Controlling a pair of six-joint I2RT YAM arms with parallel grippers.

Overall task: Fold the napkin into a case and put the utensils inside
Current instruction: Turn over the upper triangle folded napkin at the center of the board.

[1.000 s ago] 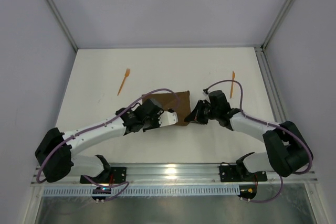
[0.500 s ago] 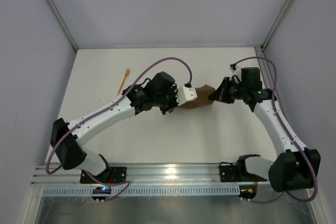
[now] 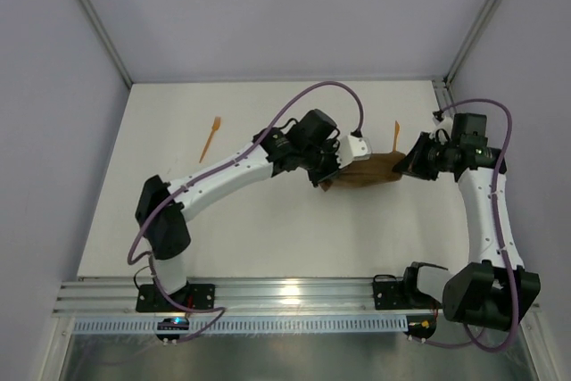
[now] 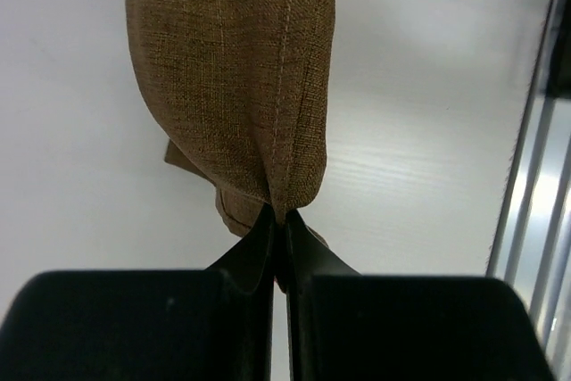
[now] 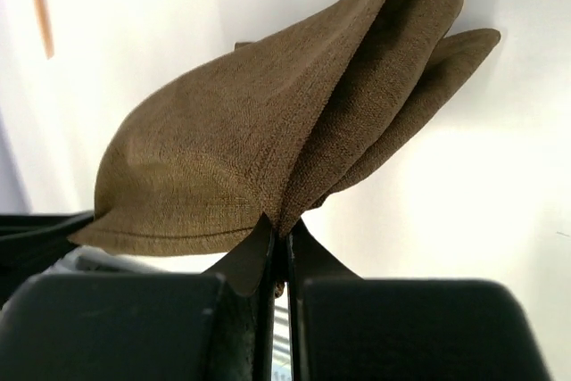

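I can't read any words, numbers, labels, brand marks or signs in any of the views.
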